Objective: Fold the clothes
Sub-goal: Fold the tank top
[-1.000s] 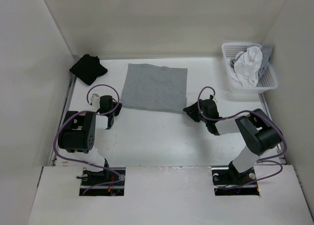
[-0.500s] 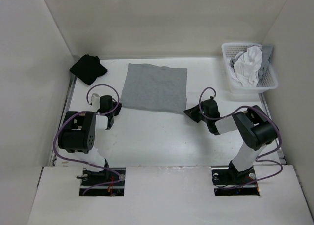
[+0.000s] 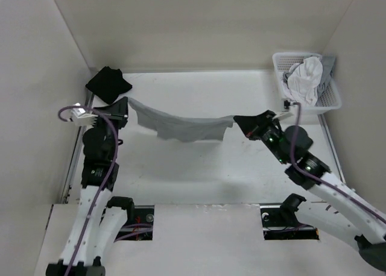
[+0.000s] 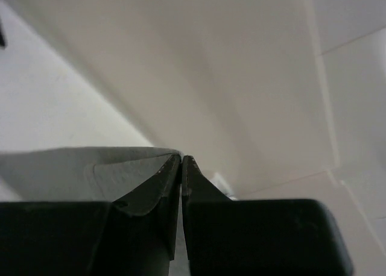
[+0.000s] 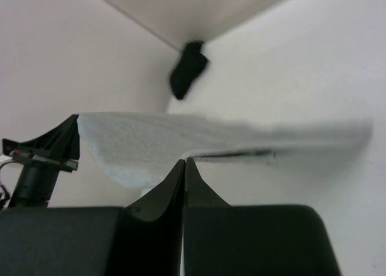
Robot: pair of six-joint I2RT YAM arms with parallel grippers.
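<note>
Grey top (image 3: 181,126) hanging stretched above the table (image 3: 199,164), left gripper (image 3: 126,105) clamping one end — right gripper (image 3: 239,120) clamping the other.

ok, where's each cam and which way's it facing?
Top external: above, behind the bases, down onto the table; both arms, left hand and right hand holding the grey top.
Left wrist: along its shut fingers toward the wall.
Right wrist: along its shut fingers, across the top, toward the black bundle.
All three share the grey top.
</note>
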